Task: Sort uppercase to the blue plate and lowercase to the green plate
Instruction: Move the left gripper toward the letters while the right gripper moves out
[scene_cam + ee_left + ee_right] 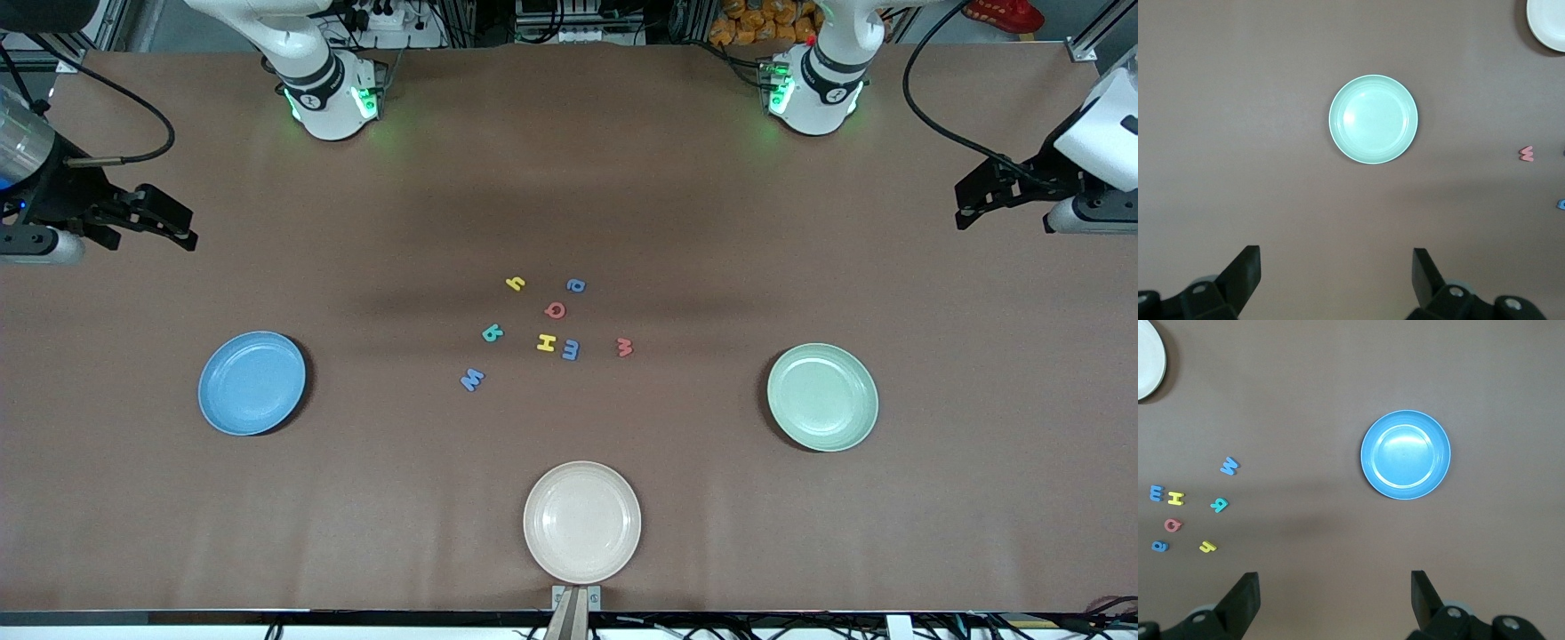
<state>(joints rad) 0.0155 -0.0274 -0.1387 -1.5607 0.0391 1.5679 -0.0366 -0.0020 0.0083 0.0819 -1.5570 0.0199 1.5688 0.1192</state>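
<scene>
Letters point(546, 342) between plates, unsorted

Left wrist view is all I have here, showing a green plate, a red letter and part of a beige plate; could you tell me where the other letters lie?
Observer: Eight letters sit mid-table between the plates; the red w you see lies nearest the green plate.
Operator: Is there a blue plate too?
Observer: Yes, the blue plate sits toward the right arm's end, nothing on it.
Operator: Which capital is closest to it?
Observer: The blue W.
Operator: And the right gripper?
Observer: The right gripper hangs open above the table, with the blue plate in its view; your left gripper is open too.
</scene>
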